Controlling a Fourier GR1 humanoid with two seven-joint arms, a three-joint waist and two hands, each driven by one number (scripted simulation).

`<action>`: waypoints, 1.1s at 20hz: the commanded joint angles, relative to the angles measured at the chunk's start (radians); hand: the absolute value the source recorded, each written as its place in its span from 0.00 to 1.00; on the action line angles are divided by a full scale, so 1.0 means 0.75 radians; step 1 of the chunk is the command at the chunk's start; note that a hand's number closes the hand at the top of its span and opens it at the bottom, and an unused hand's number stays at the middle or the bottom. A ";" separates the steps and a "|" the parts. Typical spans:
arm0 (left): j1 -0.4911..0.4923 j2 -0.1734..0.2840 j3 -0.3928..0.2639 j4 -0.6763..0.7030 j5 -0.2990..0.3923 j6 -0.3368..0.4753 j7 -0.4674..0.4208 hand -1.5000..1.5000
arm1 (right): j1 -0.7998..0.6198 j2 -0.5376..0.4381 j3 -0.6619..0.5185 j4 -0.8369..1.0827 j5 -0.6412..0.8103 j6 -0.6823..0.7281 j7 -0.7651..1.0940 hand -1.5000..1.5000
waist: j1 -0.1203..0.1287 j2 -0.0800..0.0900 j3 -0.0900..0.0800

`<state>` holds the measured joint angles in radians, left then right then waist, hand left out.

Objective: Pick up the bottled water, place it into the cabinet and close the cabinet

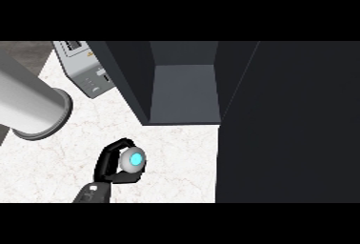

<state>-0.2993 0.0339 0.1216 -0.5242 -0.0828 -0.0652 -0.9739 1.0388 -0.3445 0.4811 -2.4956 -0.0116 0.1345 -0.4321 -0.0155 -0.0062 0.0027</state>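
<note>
The bottled water (134,159), a whitish bottle with a cyan cap seen from above, is over the white marble counter (179,162). My left hand (109,161) is shut on it, fingers curled round its far side and thumb round its near side. I cannot tell whether the bottle touches the counter. The dark cabinet (184,93) stands open just beyond, its grey shelf bare. Hand and bottle are in front of the opening, toward its left wall. The cabinet door (288,124) is swung out toward me and fills the right of the view. My right hand does not show.
A tall grey cylinder (28,100) with a wider base stands on the counter at the left. A grey appliance (88,71) sits behind it, beside the cabinet's left wall (130,76).
</note>
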 commanded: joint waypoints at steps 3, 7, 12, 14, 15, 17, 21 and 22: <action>-0.050 -0.044 -0.244 -0.105 0.217 0.068 0.113 1.00 | 0.017 -0.026 0.030 -0.157 0.062 -0.034 0.075 0.00 | -0.007 0.002 -0.005; -0.041 -0.045 -0.392 -0.314 0.377 0.145 0.303 1.00 | 0.029 -0.080 -0.089 -0.180 -0.069 -0.011 0.069 0.00 | 0.001 -0.001 -0.003; -0.096 -0.045 -0.580 -0.501 0.483 0.399 0.555 1.00 | 0.069 -0.064 -0.054 -0.111 -0.057 -0.017 -0.036 0.00 | -0.012 -0.004 -0.003; -0.243 -0.045 -0.579 -0.434 0.494 0.438 0.601 1.00 | 0.046 -0.076 -0.049 -0.171 -0.043 -0.022 0.017 0.00 | -0.019 0.006 -0.005; -0.209 -0.045 -0.637 -0.505 0.518 0.461 0.640 1.00 | 0.076 -0.056 0.024 -0.222 0.020 -0.060 0.059 0.00 | -0.015 0.003 -0.005; -0.313 -0.045 -0.706 -0.513 0.615 0.590 0.718 1.00 | 0.016 -0.082 -0.078 -0.153 -0.066 -0.020 0.005 0.00 | -0.028 0.007 -0.005; -0.438 -0.045 -0.736 -0.521 0.610 0.747 0.832 1.00 | 0.011 -0.078 -0.150 -0.102 -0.127 -0.024 -0.023 0.00 | -0.015 0.008 -0.003; -0.433 -0.045 -0.766 -0.485 0.648 0.780 0.819 1.00 | 0.104 -0.127 -0.183 -0.148 -0.155 0.019 -0.078 0.00 | -0.038 0.007 -0.004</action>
<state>-0.5551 0.0003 -0.3932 -0.8854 0.3568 0.4007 -0.4278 1.0622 -0.3987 0.4062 -2.4921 -0.0255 0.1236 -0.5040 -0.0327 -0.0020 -0.0003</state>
